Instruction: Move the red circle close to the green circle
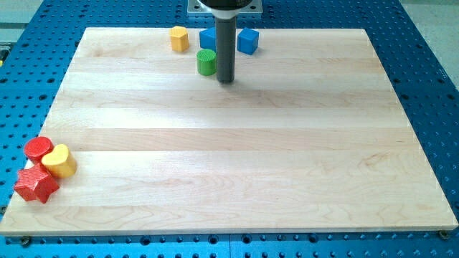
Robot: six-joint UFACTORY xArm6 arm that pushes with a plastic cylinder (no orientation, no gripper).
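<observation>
Pale wooden board [237, 143] on a blue perforated bench [430, 86]. Relative to the green circle [206, 62]: yellow block [179, 39] and two blue blocks [247, 41] just beyond. Red circle [39, 148], yellow heart [59, 160] and red star [36, 185] lie far off, at the view's bottom left.

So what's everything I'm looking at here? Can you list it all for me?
wooden board: one, pale wood, fills most of the view
blue perforated table: one, blue, shows all around the board
green circle: one, green, near the board's top edge, just to the view's left of the rod
yellow block: one, yellow, top edge, to the view's left of the green circle
blue blocks: two, blue, top edge, one on each side of the rod
red circle: one, red, bottom-left corner
yellow heart-shaped block: one, yellow, touching the red circle
red star-shaped block: one, red, just below those two
my tip: one dark rod, its end beside the green circle
</observation>
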